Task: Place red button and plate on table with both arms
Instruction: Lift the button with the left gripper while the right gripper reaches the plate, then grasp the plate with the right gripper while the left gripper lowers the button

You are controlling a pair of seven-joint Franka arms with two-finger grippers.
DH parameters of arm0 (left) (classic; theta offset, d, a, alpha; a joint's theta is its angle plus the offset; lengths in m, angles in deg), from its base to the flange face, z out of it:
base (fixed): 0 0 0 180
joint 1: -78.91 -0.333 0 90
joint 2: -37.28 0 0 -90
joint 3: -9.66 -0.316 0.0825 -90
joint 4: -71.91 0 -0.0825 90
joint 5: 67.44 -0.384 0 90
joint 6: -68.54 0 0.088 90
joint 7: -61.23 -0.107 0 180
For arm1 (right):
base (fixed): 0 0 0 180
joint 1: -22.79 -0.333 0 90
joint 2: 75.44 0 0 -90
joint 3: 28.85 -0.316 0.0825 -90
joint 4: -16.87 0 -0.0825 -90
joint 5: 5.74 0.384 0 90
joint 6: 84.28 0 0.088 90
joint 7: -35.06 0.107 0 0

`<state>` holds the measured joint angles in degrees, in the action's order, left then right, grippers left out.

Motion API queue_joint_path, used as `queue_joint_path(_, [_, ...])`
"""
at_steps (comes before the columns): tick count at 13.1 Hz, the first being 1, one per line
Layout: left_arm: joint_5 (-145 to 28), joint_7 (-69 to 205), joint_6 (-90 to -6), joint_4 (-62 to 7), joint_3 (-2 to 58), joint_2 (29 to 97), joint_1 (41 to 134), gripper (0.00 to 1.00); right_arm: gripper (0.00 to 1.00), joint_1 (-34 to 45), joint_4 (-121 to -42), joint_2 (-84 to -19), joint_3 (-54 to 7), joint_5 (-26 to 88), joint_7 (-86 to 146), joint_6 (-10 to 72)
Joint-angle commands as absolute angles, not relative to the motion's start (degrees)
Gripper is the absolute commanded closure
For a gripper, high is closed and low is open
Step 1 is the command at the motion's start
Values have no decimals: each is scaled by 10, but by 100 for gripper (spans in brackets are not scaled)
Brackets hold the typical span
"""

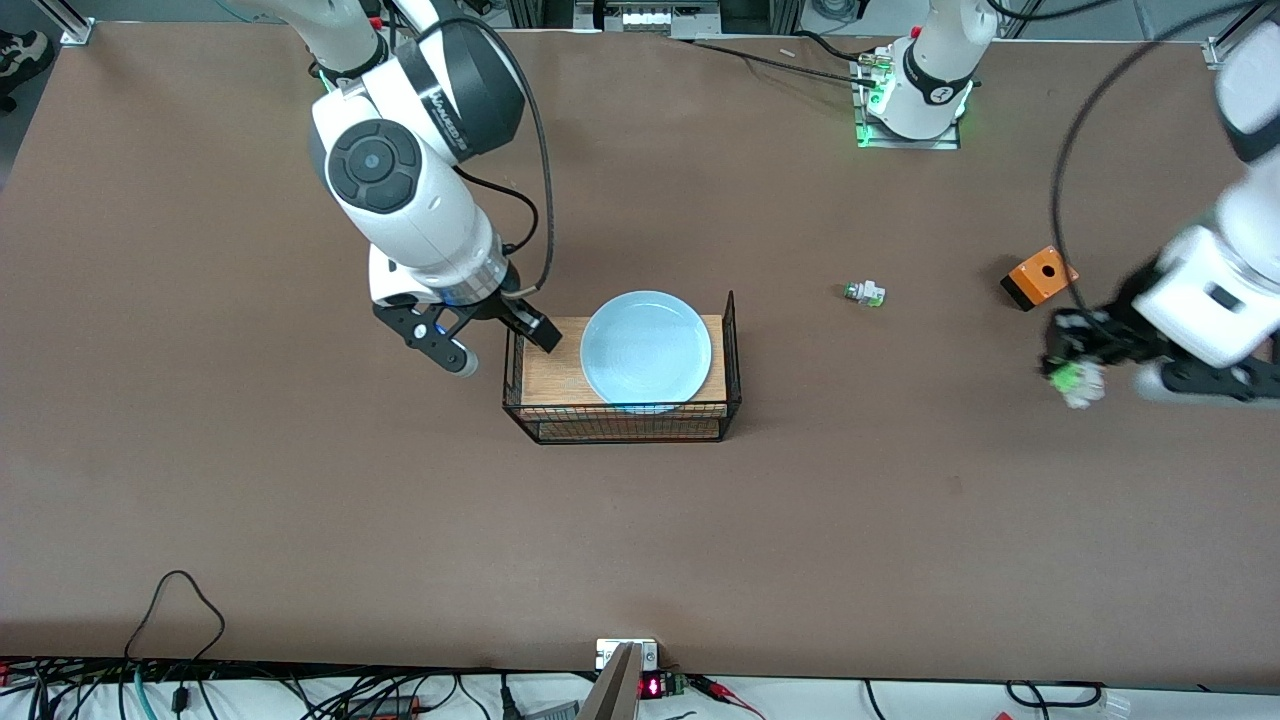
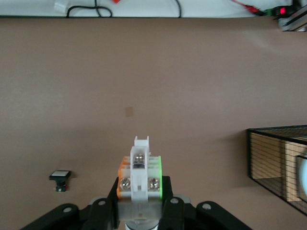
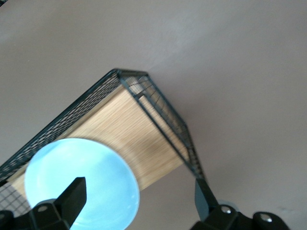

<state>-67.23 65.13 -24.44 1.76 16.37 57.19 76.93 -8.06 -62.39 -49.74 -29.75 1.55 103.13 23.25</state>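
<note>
The pale blue plate [image 1: 646,348] lies on the wood top of a black wire rack [image 1: 620,425] in the middle of the table [image 1: 300,500]. My right gripper [image 1: 495,345] is open and empty over the rack's end toward the right arm; in the right wrist view [image 3: 139,196] the plate's [image 3: 81,187] rim lies between its fingers. My left gripper [image 1: 1070,378] hangs over the table at the left arm's end, shut on the red button [image 2: 140,170]. Its whitish body and green and orange sides show; its cap is hidden in the jaws.
A green-capped switch [image 1: 865,293] lies on the table between the rack and an orange box [image 1: 1040,277]. A black white-capped button [image 2: 60,176] lies on the table in the left wrist view, which also shows the rack [image 2: 278,163]. Cables run along the table's near edge.
</note>
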Motion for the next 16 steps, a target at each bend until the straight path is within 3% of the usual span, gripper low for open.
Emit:
queue_joint_path(1, [-680,628,-237,16,175,591,750,100,0,-86,-611,-484,-294,59,1088,243])
queue_joint_path(9, [-681,627,-250,0,174,667,704,100,1,-120,-610,-413,-293,57,1049,323])
queue_joint_path(12, [-681,627,-325,-82,175,656,697,100,2,-132,-611,-390,-293,21,1030,336])
queue_joint_path(16, [-681,627,-461,-246,176,589,696,100,17,-140,-611,-383,-293,-8,1033,331])
